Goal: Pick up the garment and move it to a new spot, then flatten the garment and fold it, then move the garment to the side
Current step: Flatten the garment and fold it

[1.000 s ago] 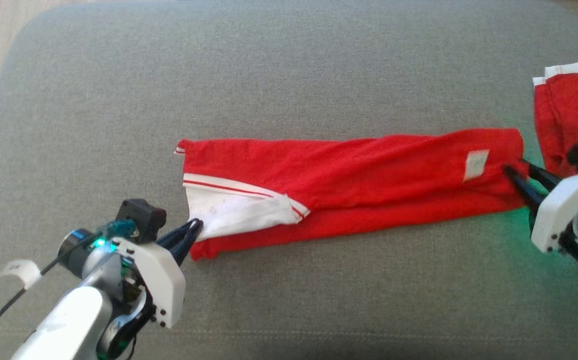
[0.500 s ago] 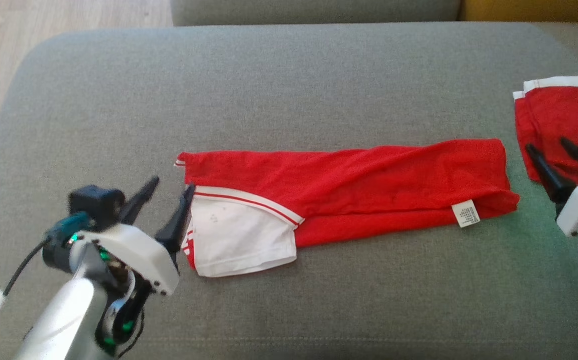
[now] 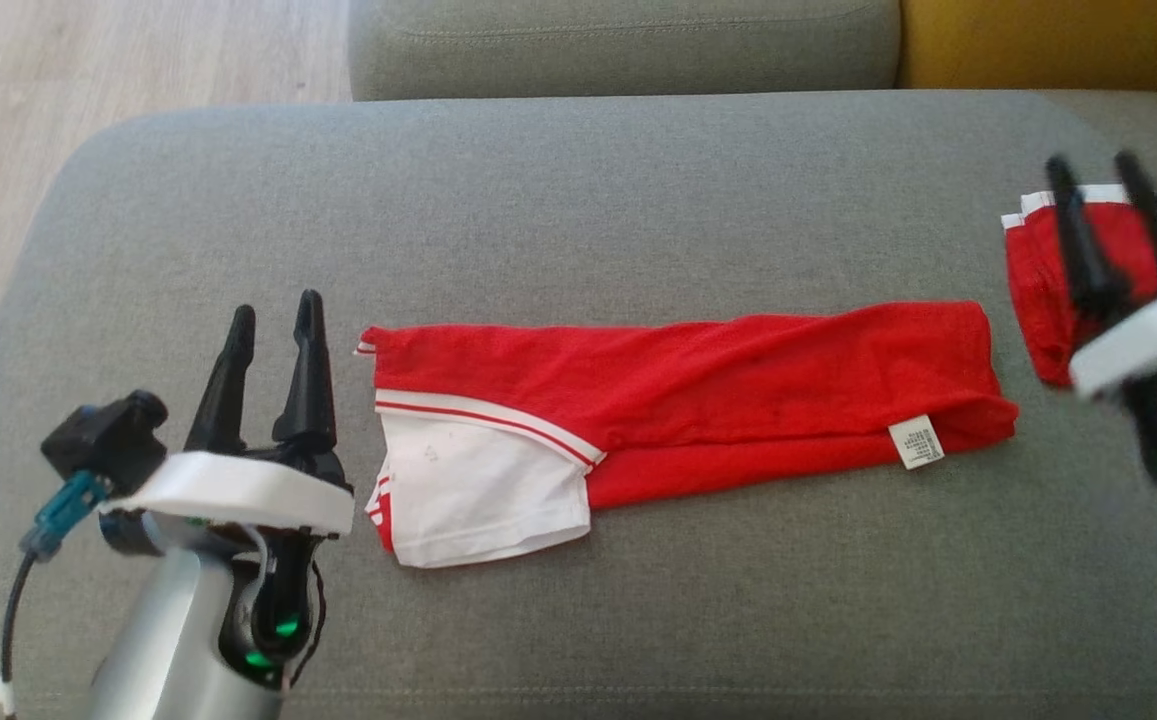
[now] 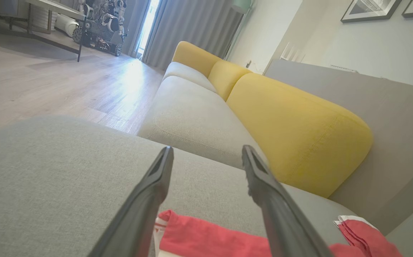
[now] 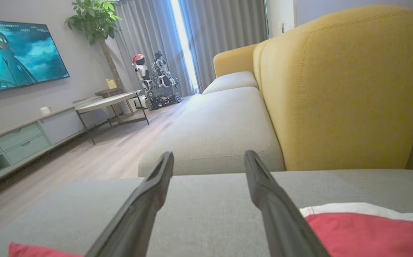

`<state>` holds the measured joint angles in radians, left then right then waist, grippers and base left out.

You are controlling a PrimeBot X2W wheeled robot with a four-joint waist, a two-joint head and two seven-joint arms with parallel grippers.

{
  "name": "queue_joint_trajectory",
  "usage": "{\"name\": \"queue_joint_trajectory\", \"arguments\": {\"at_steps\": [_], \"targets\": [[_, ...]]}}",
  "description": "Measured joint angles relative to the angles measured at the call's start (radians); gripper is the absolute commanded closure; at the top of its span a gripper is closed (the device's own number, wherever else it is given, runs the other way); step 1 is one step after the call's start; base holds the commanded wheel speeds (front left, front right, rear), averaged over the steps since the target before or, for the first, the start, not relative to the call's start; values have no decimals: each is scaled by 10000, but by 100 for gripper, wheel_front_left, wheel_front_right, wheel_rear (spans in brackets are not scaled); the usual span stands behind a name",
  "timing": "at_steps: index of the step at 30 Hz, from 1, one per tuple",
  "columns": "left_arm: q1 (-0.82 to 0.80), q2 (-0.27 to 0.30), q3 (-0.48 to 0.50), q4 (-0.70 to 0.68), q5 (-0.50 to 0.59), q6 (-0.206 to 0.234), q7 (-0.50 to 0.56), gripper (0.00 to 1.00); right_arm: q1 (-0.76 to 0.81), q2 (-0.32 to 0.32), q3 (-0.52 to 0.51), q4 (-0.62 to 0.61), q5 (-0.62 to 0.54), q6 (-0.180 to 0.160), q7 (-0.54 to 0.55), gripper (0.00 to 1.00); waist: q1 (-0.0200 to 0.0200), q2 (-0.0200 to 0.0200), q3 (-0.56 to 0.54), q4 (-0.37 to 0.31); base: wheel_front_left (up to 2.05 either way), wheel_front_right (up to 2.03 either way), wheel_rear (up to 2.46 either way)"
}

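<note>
Red garment (image 3: 738, 385) lies in a long folded strip on the grey cushion (image 3: 578, 200). The left gripper (image 3: 276, 308) is just off its white end and the right gripper (image 3: 1092, 162) past the other, both spread apart and empty.

The garment (image 3: 718, 370) is made of matt red cloth with a white cloth panel. The seat cushion (image 3: 538, 200) is covered in coarse grey woven fabric. The floor (image 3: 138, 60) is laid in pale, faintly glossy wood. The backrest (image 4: 299, 125) is upholstered in yellow cloth

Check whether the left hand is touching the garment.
Apart. Head view shows bare cushion between the open left hand and the garment edge.
</note>
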<state>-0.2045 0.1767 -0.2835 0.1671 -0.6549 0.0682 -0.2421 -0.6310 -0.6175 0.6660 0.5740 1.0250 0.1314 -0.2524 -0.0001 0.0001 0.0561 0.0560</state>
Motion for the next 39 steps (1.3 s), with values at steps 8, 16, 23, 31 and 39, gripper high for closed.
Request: {"name": "queue_joint_trajectory", "arguments": {"at_steps": [8, 16, 23, 31, 39], "targets": [[986, -1007, 1331, 228, 777, -734, -75, 0, 3085, 1914, -3312, -1197, -3760, 0, 2, 0, 0, 0, -6, -140, 0, 0, 0], [1516, -1281, 1979, 90, 1649, -1241, -75, 0, 3879, 2963, -4800, -2115, -5473, 0, 0, 0, 0, 0, 46, -266, 0, 0, 0], [1512, -1283, 1701, -6, 1530, -1229, -75, 0, 4136, 3243, -5196, -1831, -5687, 0, 90, 0, 0, -1, 38, -214, 0, 0, 0], [1380, -1289, 1404, -4, 1519, -1126, -75, 0, 3677, 3287, -5701, -585, -5593, 0, 702, 0, 1, -1, 452, -113, 0, 0, 0], [978, -1292, 1085, 29, 1519, -1124, -75, 0, 2501, 3333, -6065, 1417, -5390, 0, 1300, 0, 1, -1, 985, 228, 0, 0, 0]]}}
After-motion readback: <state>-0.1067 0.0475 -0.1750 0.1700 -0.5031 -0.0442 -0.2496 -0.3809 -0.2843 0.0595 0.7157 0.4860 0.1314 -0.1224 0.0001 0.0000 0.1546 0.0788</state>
